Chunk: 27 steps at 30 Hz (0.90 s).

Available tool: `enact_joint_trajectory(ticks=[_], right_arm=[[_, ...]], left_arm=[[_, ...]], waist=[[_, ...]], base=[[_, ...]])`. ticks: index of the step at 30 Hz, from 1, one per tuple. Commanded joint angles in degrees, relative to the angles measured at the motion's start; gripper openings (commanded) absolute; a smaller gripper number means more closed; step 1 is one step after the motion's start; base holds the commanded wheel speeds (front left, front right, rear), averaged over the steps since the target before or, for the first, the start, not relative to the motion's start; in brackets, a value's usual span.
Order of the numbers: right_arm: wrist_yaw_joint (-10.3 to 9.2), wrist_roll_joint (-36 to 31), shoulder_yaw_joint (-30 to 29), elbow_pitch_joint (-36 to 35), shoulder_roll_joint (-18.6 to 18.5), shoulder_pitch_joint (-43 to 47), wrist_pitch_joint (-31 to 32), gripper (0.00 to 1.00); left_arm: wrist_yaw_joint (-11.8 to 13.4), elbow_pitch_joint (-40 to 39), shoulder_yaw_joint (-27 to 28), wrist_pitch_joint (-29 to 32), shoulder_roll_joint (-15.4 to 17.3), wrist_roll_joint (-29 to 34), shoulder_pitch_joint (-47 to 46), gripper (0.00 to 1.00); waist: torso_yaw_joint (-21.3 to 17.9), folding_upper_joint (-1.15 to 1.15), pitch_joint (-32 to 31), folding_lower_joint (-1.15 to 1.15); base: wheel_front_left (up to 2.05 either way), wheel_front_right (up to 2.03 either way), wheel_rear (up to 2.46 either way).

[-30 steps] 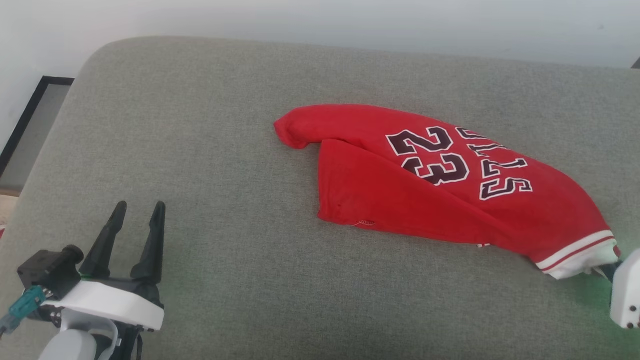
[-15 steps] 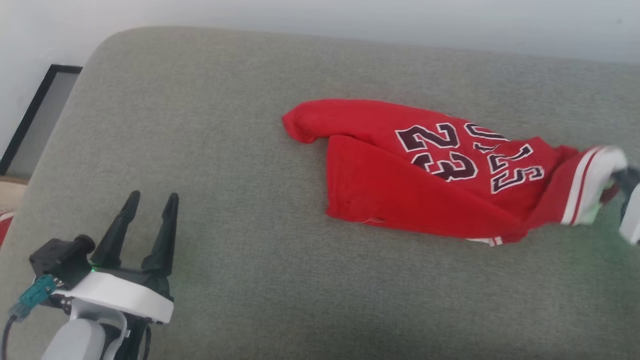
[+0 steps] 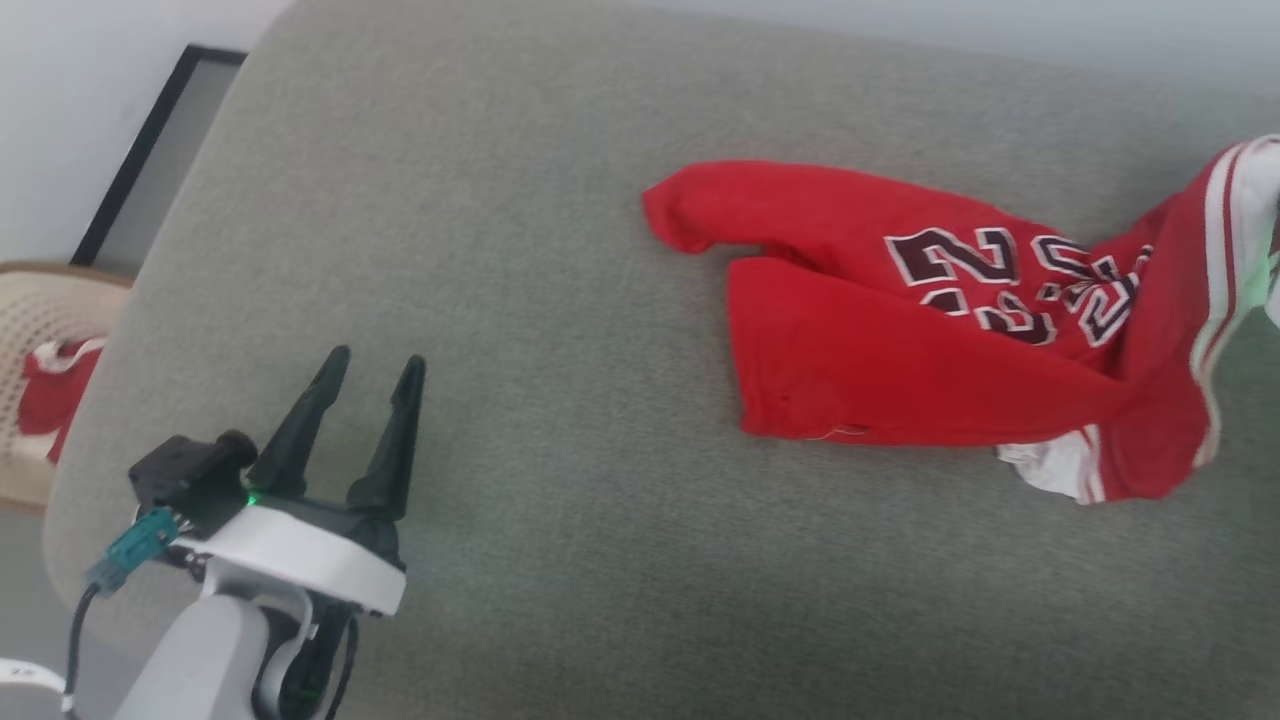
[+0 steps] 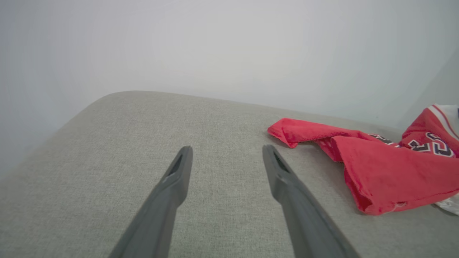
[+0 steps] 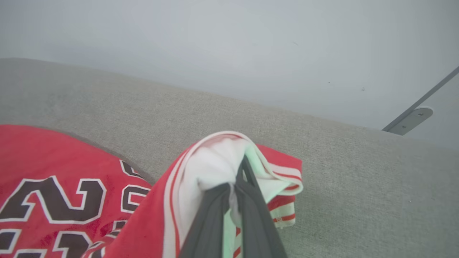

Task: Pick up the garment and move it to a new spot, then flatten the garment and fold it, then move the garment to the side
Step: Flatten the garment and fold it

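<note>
Surface: grey padded surface (image 3: 560, 250) covered in coarse woven cloth, rounded at its corners, with a pale plain wall (image 4: 215, 43) behind it.
Garment cloth: the garment (image 3: 880, 370) is soft red knit with dark numerals outlined in white, and a white part edged in red-and-white striped trim.
Garment shape: rumpled; a folded flap with a straight edge lies on the near side, and the far left end is a narrow rounded lobe.
Garment place: on the right half of the padded surface in the head view, well apart from the left tool (image 3: 378, 356).
Long axis: runs left to right across the head view; the lobe points left and the trimmed end rises off the surface at the right edge.
Right tool (image 5: 236, 186): clenched on the white, striped-trim end, with cloth bunched around its dark fingers (image 5: 258, 222).
Left tool: released, with nothing between its spread fingers, over bare surface at the lower left.
Beside the surface: a pale wicker piece (image 3: 40, 310) holding red cloth, at the left edge.
</note>
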Motion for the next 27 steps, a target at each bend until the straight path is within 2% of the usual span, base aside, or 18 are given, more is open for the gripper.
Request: enact_joint_trajectory(ticks=[1, 13, 14, 15, 16, 17, 20, 27], right_arm=[[-0.06, -0.60, 0.90, 0.92, 0.33, -1.32, -0.23, 0.00], [-0.06, -1.32, 8.10, 15.73, 2.89, -10.32, -0.37, 0.00], [-0.06, -1.22, 8.75, 16.59, 2.99, -10.68, -0.35, 0.13], [-0.06, -0.78, 9.14, 17.15, 3.18, -11.23, -0.64, 0.31], [-0.06, -0.37, 9.38, 17.74, 3.07, -11.67, -0.92, 0.78], [-0.06, -0.31, 10.17, 18.29, 2.93, -11.93, -0.77, 1.00], [-0.04, 1.08, 11.84, 18.29, 3.17, -12.57, -1.27, 1.00], [-0.05, 5.69, 16.28, 13.04, 2.63, -11.95, -2.97, 1.00]], left_arm=[[-0.32, 0.28, -0.20, -0.10, -0.33, 0.45, -1.11, 1.00], [-1.21, 3.23, -2.21, -0.24, -2.72, 0.76, -4.74, 1.00], [-1.27, 3.42, -2.21, -0.25, -2.86, 0.86, -4.87, 1.00], [-1.28, 3.59, -2.06, -0.25, -2.89, 0.93, -4.86, 1.00], [-1.31, 3.78, -1.95, -0.25, -2.86, 0.98, -4.70, 1.00], [-1.34, 3.96, -1.74, -0.26, -2.77, 1.01, -4.53, 1.00], [-1.49, 3.87, -1.17, -0.26, -2.21, 0.94, -4.29, 1.00], [-1.51, 3.03, -0.57, -0.02, 0.80, 0.03, -3.90, 1.00]], waist=[[1.25, 0.00, 1.10, 0.00], [4.75, 0.00, 3.26, 0.00], [4.77, 0.00, 3.21, 0.00], [4.66, 0.00, 3.10, 0.00], [4.48, 0.00, 2.93, 0.00], [4.23, 0.00, 2.69, 0.00], [3.13, 0.00, 1.78, 0.00], [-1.78, 0.00, -1.23, 0.00]], base=[[0.00, 0.00, 0.00], [0.00, 0.00, 0.00], [0.00, 0.00, 0.00], [0.00, 0.00, 0.00], [0.00, 0.00, 0.00], [0.00, 0.00, 0.00], [0.00, 0.00, 0.00], [0.00, 0.00, 0.00]])
